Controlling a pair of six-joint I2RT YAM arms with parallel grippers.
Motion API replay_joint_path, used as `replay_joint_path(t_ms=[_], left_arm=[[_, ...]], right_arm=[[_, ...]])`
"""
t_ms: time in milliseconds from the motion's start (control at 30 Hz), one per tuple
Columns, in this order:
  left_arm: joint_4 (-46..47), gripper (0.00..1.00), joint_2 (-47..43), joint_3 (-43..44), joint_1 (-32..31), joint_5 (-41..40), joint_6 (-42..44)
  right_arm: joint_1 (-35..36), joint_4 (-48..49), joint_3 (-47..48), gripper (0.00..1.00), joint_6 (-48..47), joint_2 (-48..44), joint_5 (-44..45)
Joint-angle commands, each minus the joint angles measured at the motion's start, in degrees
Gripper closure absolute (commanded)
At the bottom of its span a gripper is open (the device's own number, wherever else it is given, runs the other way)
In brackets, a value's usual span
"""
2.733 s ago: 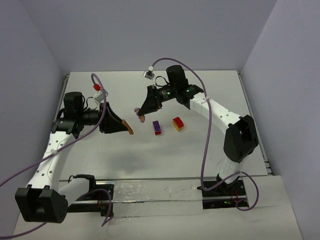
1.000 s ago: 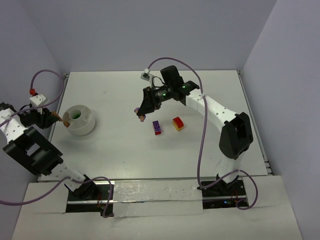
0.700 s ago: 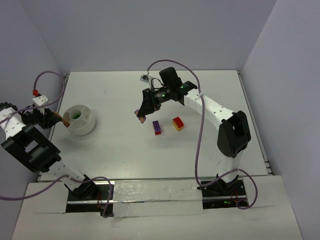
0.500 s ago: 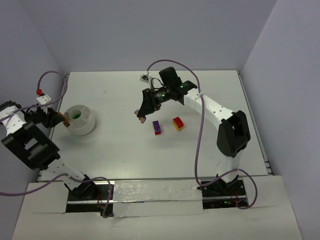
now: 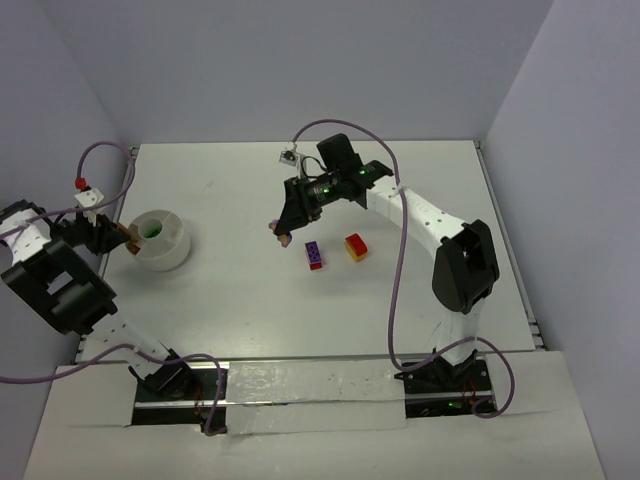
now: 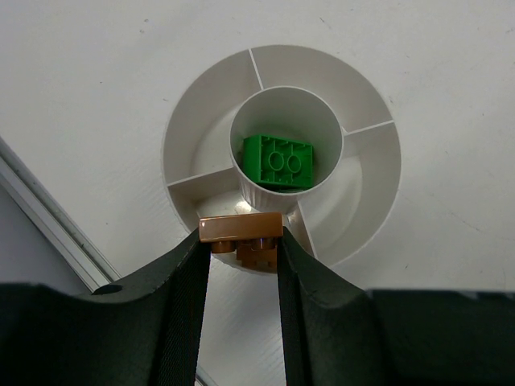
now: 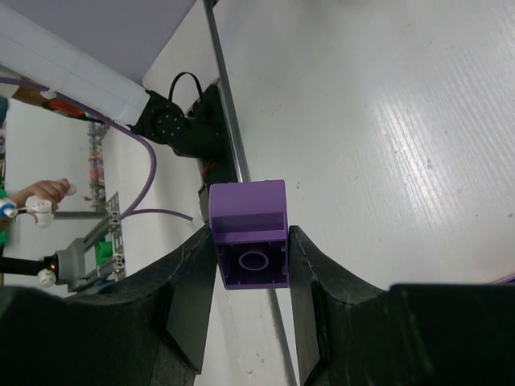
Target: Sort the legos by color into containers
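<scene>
within the left end effector (image 6: pixel 241 246) sits an orange brick (image 6: pixel 240 227).

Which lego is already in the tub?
The green lego, in the tub's centre cup; the orange lego and purple lego are gripped, two sit on the table.

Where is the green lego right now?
In the left wrist view the green lego sits in the round middle cup of the white tub on the left, just past the orange brick pinched in the left gripper.
</scene>
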Motion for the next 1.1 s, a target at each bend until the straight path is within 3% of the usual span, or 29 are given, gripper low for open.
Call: replay_joint_path(t_ms=[0, 367, 433, 533, 667, 800, 867, 1067], left_arm=[[3.9, 0.82, 1.4, 2.9, -0.4, 1.9, 1.5], [6.9, 0.53, 1.0, 3.2, -0.7, 1.6, -3.3], [7.6, 0.42, 0.8, 3.5, -0.8, 1.2, -4.2], [6.8, 0.35, 0.6, 4.2, -0.7, 0.8, -4.4], [4.8, 0.34, -0.8, 5.6, -0.5, 1.6, -3.4], [-7.2, 0.35, -2.3, 10.6, -0.1, 6.2, 2.1], [-10.5, 0.36, -4.1, 12.1, -0.2, 8.1, 0.1], [-10.5, 0.37, -24.4, -3.5, -6.3, 10.2, 3.9]], right_arm=[[0.4, -0.2, 2.9, 1.0, -0.8, 0.7, -1.3], [1.1, -1.6, 3.9, 1.0, -1.8, 1.0, -0.5], [1.4, -1.8, 4.3, 1.0, -1.9, 1.1, -0.3], [1.7, -2.1, 4.7, 1.0, -2.1, 1.0, 0.0], [2.2, -2.5, 5.5, 1.0, -2.3, 1.0, 0.9], [3.4, -2.7, 6.1, 1.0, -3.5, 1.0, 1.9], [3.9, -2.6, 6.3, 1.0, -3.8, 1.1, 0.6], [6.2, -1.5, 7.7, 1.0, -2.7, 3.2, -6.8]])
